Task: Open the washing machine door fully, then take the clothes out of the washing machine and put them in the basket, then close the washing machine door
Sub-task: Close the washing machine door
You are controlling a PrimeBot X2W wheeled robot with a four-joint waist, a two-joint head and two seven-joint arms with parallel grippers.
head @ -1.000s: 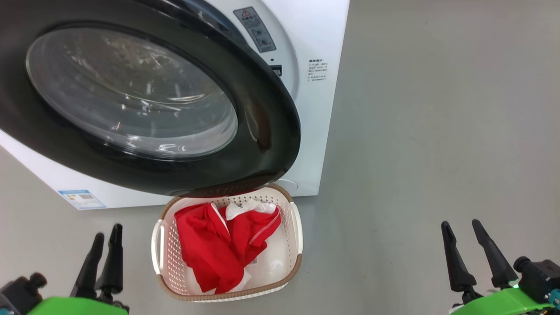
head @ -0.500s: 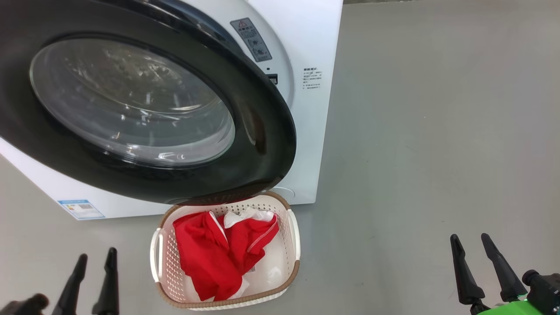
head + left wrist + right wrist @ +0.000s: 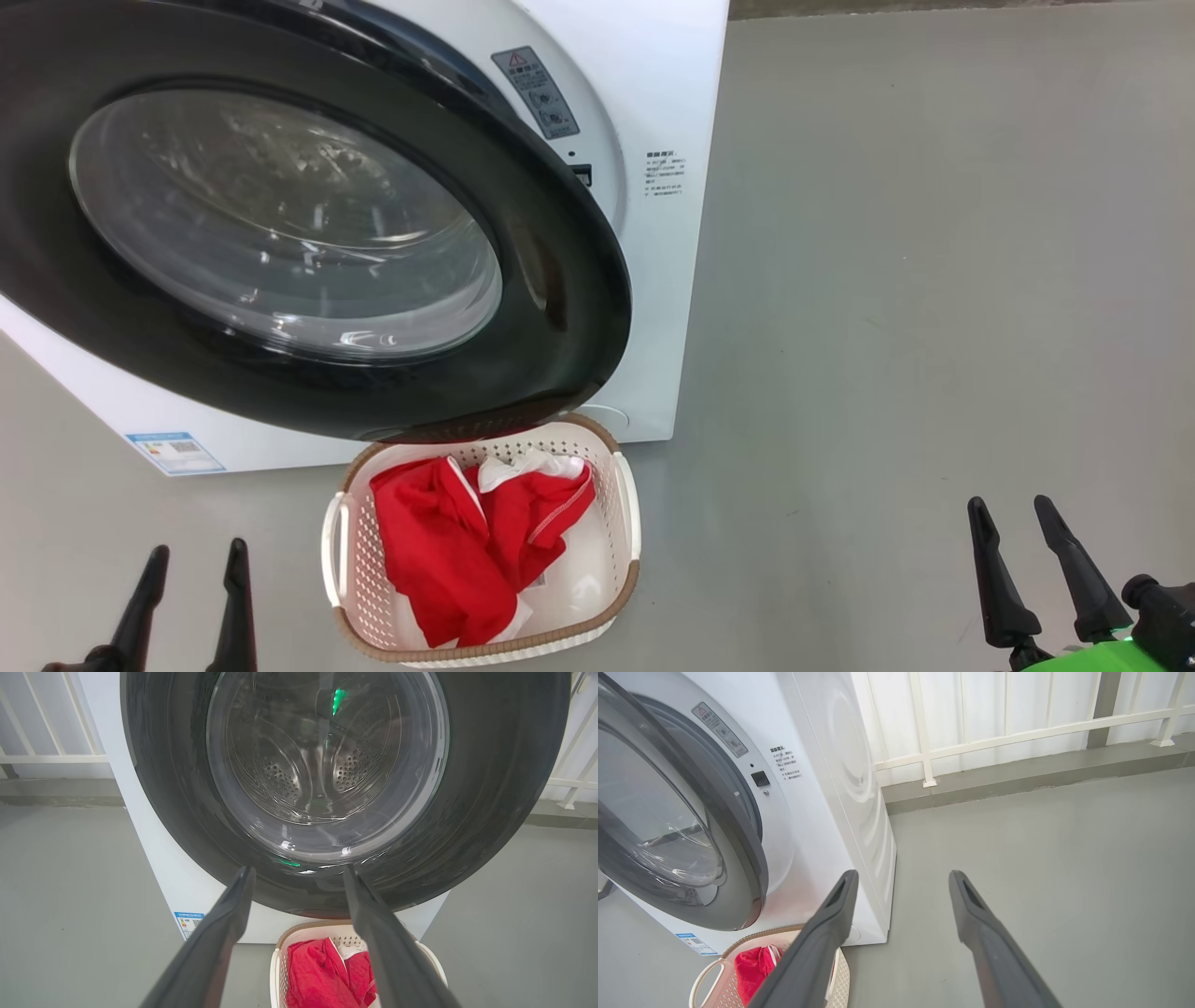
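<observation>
We find the clothes (image 3: 448, 560) in the basket (image 3: 633, 523), on the floor (image 3: 934, 280) just before the washing machine (image 3: 672, 75), beneath the lower edge of the washing machine door (image 3: 560, 308). Our left claw (image 3: 198, 549) lies left of the basket, our right claw (image 3: 1009, 501) well right.

You've got one washing machine (image 3: 665, 308), one door (image 3: 280, 224), one basket (image 3: 627, 504), one heap of clothes (image 3: 457, 551), pieces uncountable, and two grippers: left gripper (image 3: 198, 549), right gripper (image 3: 1009, 502)
</observation>
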